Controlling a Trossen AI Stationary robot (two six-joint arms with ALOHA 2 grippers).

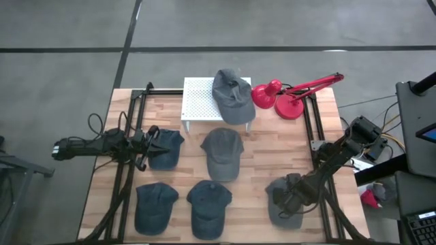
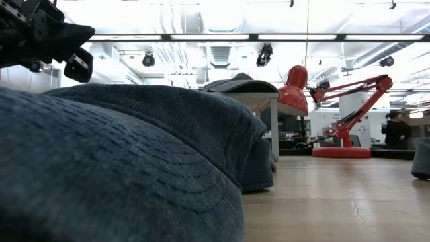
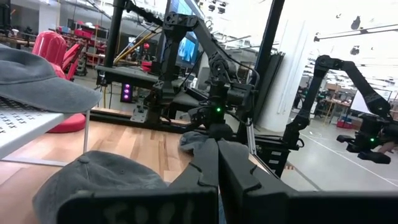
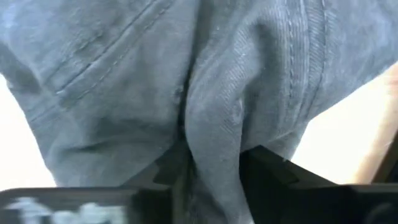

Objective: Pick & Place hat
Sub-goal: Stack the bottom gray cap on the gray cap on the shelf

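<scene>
Beyond my wooden table [image 1: 266, 150]: grey concrete floor [image 1: 68, 27], ceiling strip lights [image 2: 201, 37], a person [image 2: 396, 129] standing behind.

1. We see six caps on the table: the cap [image 1: 282, 199] at the right gripper [image 1: 285, 201] is grey denim with stitched seams.
2. The two front caps [image 1: 154, 206] are dark blue.
3. The cap on the stand [image 1: 233, 94] is grey.
4. The stand [image 1: 197, 99] is white, dotted with small holes.
5. The lamp [image 1: 289, 94] is bright red.
6. The table [image 1: 259, 156] is pale wood planks.
7. Both arms are black.
</scene>
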